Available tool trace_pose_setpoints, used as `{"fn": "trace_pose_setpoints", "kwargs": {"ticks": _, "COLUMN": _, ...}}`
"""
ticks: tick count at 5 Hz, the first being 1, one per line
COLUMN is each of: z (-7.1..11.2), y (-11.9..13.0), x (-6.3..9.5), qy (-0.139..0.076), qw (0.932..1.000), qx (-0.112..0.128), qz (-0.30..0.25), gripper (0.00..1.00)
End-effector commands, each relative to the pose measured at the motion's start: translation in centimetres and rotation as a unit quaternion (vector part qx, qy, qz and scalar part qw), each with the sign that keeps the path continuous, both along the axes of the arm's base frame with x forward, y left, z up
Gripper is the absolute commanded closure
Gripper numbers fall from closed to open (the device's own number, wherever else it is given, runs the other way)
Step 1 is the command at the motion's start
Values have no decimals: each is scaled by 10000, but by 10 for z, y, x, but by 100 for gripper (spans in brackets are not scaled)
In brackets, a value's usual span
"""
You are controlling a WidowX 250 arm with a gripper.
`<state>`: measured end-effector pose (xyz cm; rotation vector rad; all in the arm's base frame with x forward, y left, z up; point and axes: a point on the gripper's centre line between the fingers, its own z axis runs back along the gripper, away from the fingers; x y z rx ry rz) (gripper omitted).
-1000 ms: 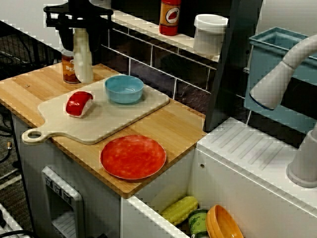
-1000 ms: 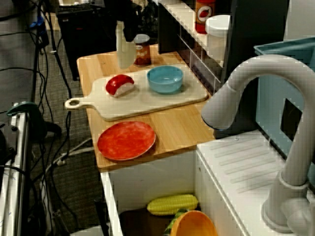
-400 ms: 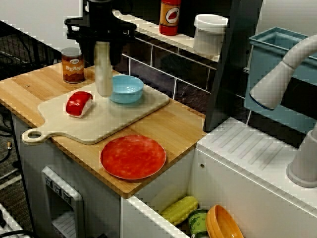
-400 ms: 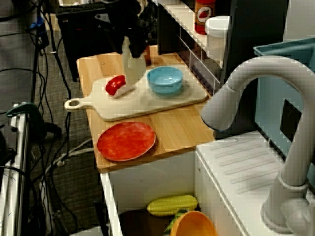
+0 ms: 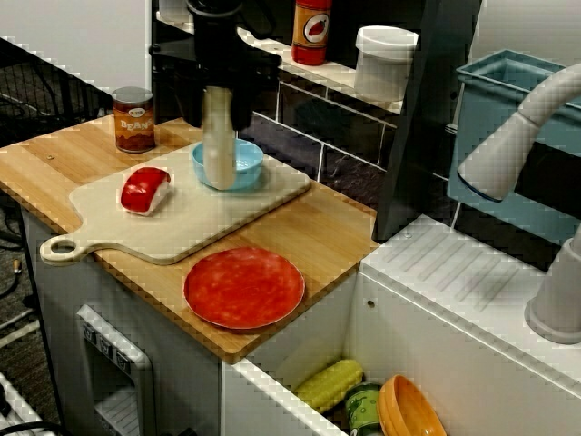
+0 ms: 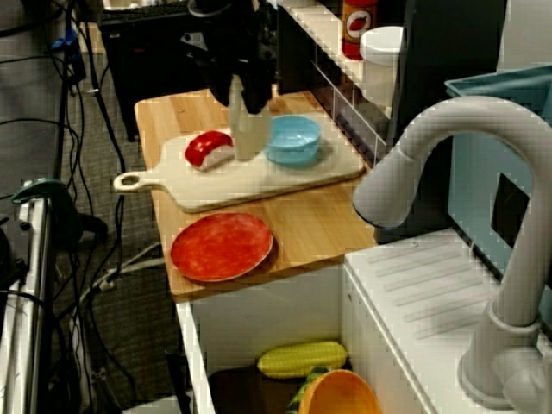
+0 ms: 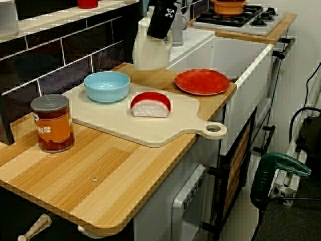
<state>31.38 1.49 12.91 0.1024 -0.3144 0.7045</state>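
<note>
cream bottle [image 5: 218,150] pinched in the tool [image 5: 218,95], hanging near blue bowl [image 5: 241,160], can [image 5: 133,119] labelled beans

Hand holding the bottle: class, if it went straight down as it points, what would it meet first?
Probably the board, beside the bowl; the bottle in the hand would land first. Depth is unclear, so it might clip the bowl's rim.

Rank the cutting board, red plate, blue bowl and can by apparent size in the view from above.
1. cutting board
2. red plate
3. blue bowl, partly behind the bottle, and can: too alike to rank.
</note>
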Motion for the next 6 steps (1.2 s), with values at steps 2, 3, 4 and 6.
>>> {"fn": "trace_pose_setpoints", "kwargs": {"ticks": 2, "z": 11, "y": -32, "x": 16, "qy": -310, "qw": 9991, "qx": 16, "qz": -290, "gripper": 100}}
{"fn": "trace_pose_setpoints", "kwargs": {"ticks": 3, "z": 10, "y": -38, "x": 21, "qy": -307, "qw": 9991, "qx": 9, "qz": -282, "gripper": 100}}
{"fn": "trace_pose_setpoints", "kwargs": {"ticks": 4, "z": 0, "y": -48, "x": 28, "qy": -89, "qw": 9993, "qx": -132, "qz": -331, "gripper": 100}}
{"fn": "trace_pose_setpoints", "kwargs": {"ticks": 6, "z": -11, "y": -59, "x": 29, "qy": -132, "qw": 9986, "qx": -197, "qz": -483, "gripper": 100}}
